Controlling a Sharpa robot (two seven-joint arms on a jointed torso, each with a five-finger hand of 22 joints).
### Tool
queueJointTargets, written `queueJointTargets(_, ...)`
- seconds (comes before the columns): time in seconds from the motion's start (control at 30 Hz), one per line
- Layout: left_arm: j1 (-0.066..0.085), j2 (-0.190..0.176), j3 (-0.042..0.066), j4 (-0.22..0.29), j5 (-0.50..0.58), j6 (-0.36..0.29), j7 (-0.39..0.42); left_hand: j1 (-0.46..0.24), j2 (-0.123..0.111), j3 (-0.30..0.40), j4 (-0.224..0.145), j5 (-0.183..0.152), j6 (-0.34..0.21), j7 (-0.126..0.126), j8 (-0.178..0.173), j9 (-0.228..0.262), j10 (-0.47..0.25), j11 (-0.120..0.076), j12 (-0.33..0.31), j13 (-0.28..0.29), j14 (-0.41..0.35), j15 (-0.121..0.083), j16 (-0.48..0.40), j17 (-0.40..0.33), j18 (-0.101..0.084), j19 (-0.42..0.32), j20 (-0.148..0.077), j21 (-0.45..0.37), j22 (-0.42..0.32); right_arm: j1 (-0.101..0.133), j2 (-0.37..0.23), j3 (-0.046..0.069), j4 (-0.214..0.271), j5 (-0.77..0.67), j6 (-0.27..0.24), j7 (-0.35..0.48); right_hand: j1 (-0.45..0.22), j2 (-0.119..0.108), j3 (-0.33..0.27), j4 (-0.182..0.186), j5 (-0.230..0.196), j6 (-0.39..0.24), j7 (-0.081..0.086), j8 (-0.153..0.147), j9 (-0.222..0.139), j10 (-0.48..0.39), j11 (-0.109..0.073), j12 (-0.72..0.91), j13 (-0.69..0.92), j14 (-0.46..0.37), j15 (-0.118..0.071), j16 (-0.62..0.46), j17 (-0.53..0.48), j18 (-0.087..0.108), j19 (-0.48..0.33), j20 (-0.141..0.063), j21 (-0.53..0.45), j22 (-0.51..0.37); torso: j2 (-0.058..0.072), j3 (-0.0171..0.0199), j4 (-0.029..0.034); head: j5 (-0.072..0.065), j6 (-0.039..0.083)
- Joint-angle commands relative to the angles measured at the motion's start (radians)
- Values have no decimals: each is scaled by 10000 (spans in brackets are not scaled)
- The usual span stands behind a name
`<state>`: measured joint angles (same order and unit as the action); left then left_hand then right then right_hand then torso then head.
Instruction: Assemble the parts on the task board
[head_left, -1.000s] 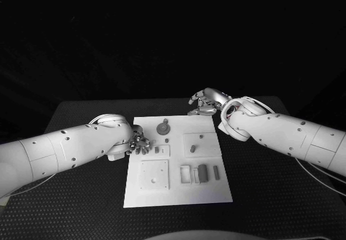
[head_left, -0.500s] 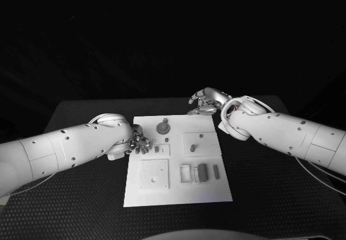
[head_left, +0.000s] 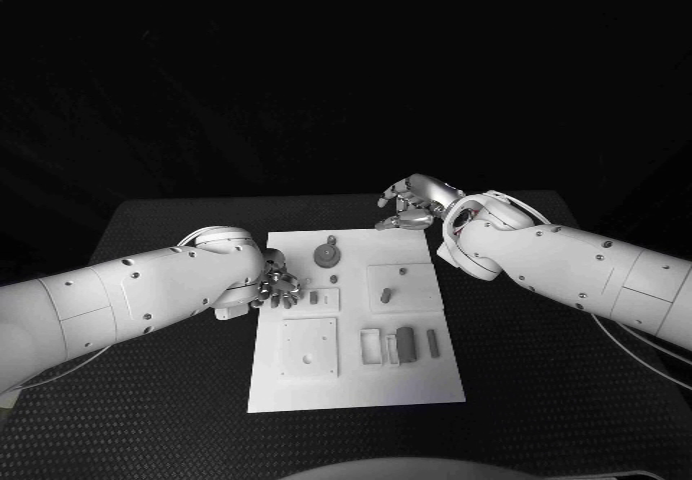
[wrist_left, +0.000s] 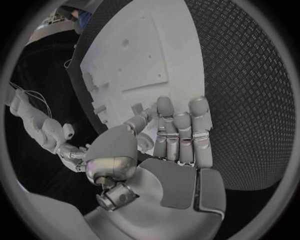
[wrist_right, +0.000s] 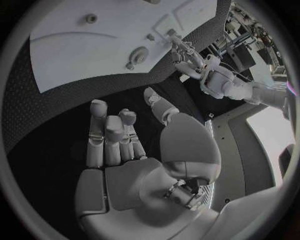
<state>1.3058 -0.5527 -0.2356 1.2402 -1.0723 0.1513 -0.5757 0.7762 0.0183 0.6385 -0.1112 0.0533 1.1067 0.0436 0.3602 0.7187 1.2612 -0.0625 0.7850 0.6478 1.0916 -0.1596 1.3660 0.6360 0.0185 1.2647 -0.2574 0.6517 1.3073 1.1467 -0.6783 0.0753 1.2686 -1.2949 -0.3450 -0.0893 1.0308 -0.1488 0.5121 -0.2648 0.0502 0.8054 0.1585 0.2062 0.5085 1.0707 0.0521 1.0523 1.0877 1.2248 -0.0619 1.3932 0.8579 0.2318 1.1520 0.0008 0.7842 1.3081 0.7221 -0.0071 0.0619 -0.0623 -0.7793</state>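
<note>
Left hand (head_left: 277, 288) sat mid-left by task board (head_left: 353, 390), fingers apart, holding nothing. Right hand (head_left: 414, 201) upper right, empty too. Best go slow w/ small part (head_left: 313, 298).

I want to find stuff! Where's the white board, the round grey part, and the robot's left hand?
white task board (head_left: 361, 385): head view, bare near edge.
round grey part (head_left: 329, 257): head view, its middle.
left hand (head_left: 278, 289): head view, middle of silver fingers.

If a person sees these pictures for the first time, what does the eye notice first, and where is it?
First comes the white rectangular task board in the middle of the black table, with small grey parts lying on it. Next, the silver left hand sits at the board's left edge, by a small part, while the silver right hand hovers empty beyond the board's far right corner.
</note>
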Motion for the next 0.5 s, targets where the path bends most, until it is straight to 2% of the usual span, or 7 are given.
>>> queueJointTargets(0.03,-17,16,-11,9,-49,162,-40,63,-3,14,48,-51,-58,25,47,10,-69,6,43,3,-119,-40,16,-11,371,-29,-10,38,187,-4,5,4,16,-1,106,22,-85,-10,-2,41,-16,1,53,52,-14,-71,-31,60,-15,-47,5,-35,-10,300,-17,-55,-55,163,1,0,1,-4,-1)
queueJointTargets(0.5,-17,27,-12,-13,-68,159,-59,91,-82,-15,60,-52,-85,31,48,32,-88,13,43,3,-136,-35,18,-13,372,-43,-1,41,188,-4,-7,4,19,-1,139,-9,-102,-18,-6,52,-17,-4,55,51,-16,-77,-30,63,-22,-52,7,-38,-11,300,-20,-53,-58,163,3,14,-6,-1,15)
